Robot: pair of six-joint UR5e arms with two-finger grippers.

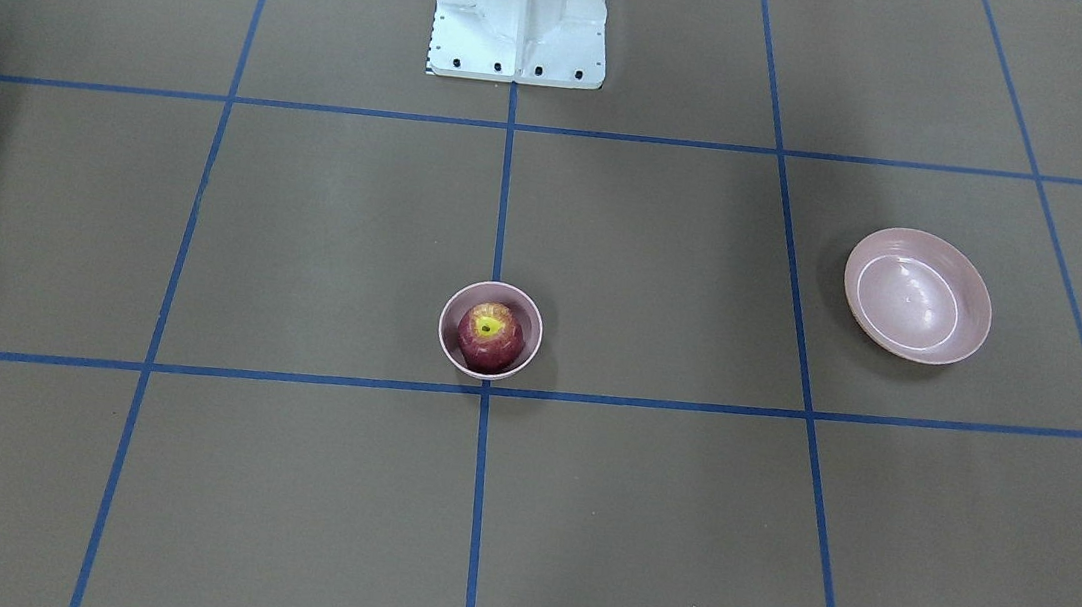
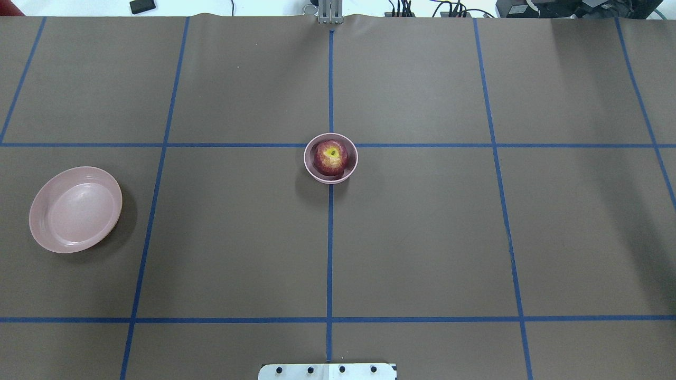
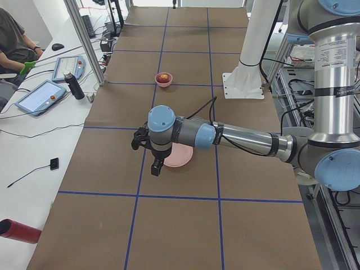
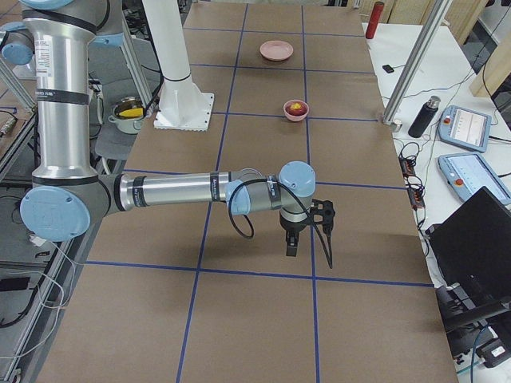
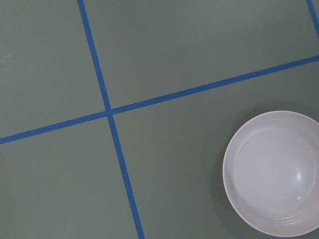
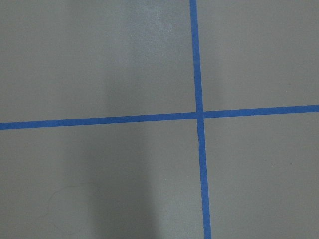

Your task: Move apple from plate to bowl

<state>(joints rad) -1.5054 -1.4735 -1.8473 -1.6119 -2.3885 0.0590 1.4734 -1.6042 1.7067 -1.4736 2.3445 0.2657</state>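
The dark-red apple [image 1: 489, 335] with a yellow-green stem hollow sits inside the small deep pink bowl [image 1: 444, 334] at the table's centre line; both also show in the overhead view, apple [image 2: 331, 157] and bowl [image 2: 307, 161]. The wide pink plate [image 1: 917, 296] lies empty on the robot's left side [image 2: 75, 209] and in the left wrist view [image 5: 274, 172]. My left gripper [image 3: 157, 167] hangs over bare table beside the plate. My right gripper [image 4: 291, 244] hangs over bare table. Both show only in the side views, so I cannot tell if they are open or shut.
The white robot pedestal [image 1: 522, 10] stands at the table's robot-side edge. A side bench holds tablets [image 3: 40, 95], a dark bottle [image 3: 74, 85] and a red cylinder [image 3: 19, 230]; a seated person [image 3: 12, 39] is beside it. A laptop [image 4: 479, 247] stands at the other end.
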